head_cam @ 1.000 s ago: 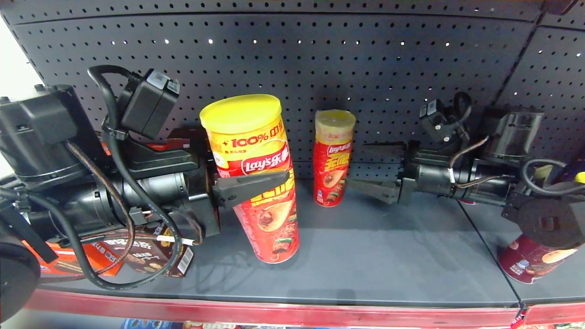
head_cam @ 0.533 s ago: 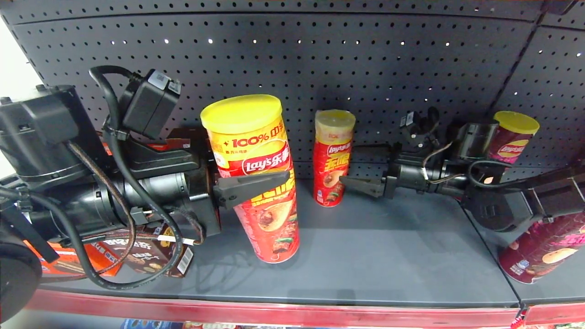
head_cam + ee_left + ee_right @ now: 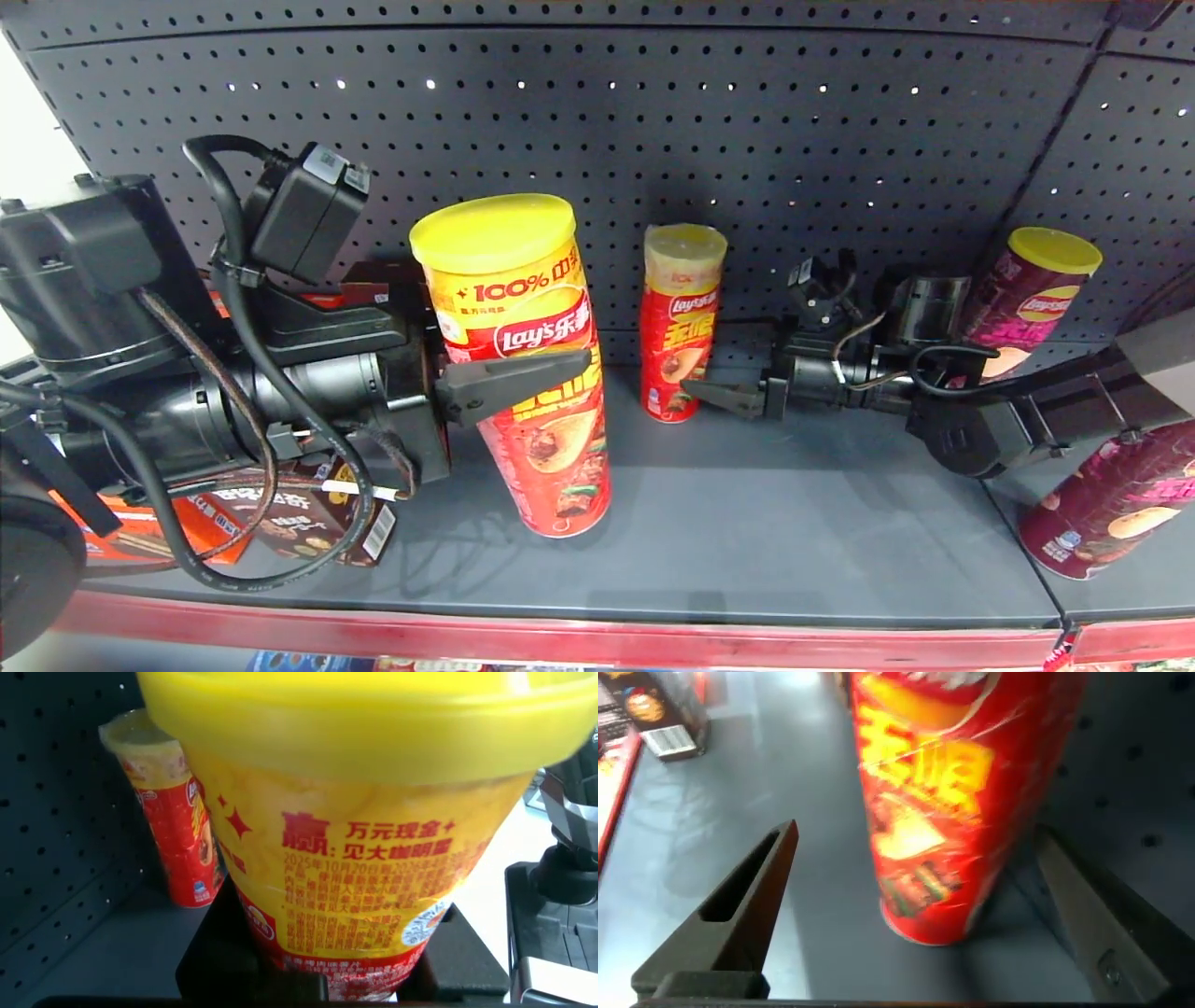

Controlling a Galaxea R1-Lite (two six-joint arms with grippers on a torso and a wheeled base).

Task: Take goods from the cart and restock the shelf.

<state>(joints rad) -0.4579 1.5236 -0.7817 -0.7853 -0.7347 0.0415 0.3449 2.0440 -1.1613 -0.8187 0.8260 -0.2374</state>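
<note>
Right tool (image 3: 915, 840) is released, its jaws straddling the small red chip can (image 3: 680, 322). The can stands upright on the shelf (image 3: 766, 532) with its axis vertical, so a straight squeeze should take it. Left tool (image 3: 523, 369) is clenched on the yellow-lidded chip can (image 3: 509, 308), left of and forward of the red can.

The left arm (image 3: 308, 392) is matte black and barrel-shaped, topped by a boxy camera (image 3: 303, 210) with a white label. A thick black cable (image 3: 224, 224) and a brown braided lead (image 3: 219, 373) loop around it. The left gripper (image 3: 560, 350) and right gripper (image 3: 915, 845) have black wedge fingers (image 3: 738, 915). One of the right's is slotted, the other bears a screw (image 3: 1109, 972).
</note>
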